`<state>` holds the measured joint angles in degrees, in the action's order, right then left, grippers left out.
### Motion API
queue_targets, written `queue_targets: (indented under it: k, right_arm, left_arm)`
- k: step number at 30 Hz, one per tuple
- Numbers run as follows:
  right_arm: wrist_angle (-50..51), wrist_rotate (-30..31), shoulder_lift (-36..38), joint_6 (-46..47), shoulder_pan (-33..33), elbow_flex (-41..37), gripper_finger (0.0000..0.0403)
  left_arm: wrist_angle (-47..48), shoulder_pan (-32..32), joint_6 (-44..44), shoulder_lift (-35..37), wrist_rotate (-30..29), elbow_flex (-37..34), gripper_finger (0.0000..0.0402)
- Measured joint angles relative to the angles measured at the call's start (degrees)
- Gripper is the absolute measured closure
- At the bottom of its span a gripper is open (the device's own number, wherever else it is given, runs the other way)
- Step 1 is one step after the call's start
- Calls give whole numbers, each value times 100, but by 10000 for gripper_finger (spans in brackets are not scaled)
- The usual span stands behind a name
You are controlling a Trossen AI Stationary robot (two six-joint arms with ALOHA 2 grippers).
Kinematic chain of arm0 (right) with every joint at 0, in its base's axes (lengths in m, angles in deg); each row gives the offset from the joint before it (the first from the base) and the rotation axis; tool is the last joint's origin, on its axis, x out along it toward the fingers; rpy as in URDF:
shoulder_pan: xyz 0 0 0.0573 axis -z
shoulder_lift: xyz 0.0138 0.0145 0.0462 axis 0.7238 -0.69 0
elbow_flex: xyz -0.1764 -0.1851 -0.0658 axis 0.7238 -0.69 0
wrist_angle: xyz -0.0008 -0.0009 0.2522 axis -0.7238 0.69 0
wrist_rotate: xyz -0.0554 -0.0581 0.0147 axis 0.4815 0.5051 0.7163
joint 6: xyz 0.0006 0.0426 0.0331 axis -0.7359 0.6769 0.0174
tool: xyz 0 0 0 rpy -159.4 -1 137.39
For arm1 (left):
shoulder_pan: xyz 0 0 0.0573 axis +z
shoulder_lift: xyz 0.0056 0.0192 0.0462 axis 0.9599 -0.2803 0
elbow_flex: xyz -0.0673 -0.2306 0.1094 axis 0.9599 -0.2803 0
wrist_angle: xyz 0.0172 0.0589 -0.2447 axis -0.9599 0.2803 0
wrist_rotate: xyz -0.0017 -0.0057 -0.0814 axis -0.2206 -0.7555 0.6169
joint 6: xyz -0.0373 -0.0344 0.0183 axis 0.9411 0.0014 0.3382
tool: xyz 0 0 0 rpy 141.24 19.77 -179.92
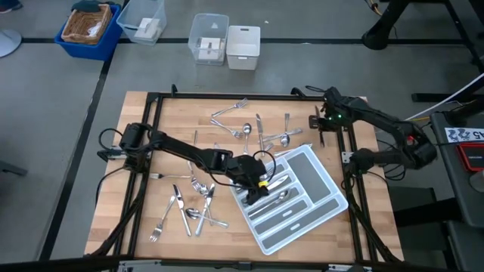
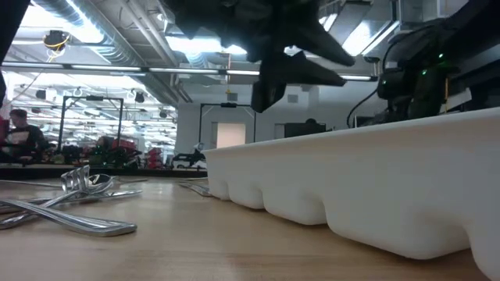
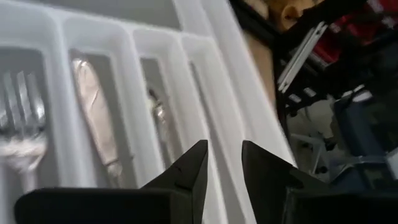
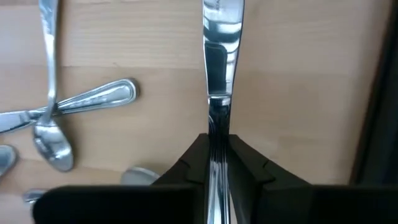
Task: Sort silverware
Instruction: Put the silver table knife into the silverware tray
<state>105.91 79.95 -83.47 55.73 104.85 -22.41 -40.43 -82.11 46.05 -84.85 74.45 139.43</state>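
Right wrist view shows the right gripper with its fingers pinching a table knife by its handle, at the upper right of the high frame. To do this well, carry it level and lower it lengthwise into a free slot of the tray. The left gripper hangs over the tray, fingers slightly spread, holding nothing. Loose silverware lies on the table, centre and lower left.

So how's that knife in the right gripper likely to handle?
Probably stiff: the knife runs straight out from the right gripper. Its polished, mirror-like blade looks slippery. Gripped edge-on near its middle, it might pivot or slide.
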Motion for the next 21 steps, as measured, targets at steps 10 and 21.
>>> queue_targets:
  k: [10, 21]
  right_arm:
    - [950, -320, 1521, 796, -143, 9, 361]
    - [848, -7, 3268, 3201, -2018, 9, 361]
  left_arm:
    - [457, 329, -400, 448, -32, 2, 314]
    - [821, 730, -827, 622, -34, 4, 314]
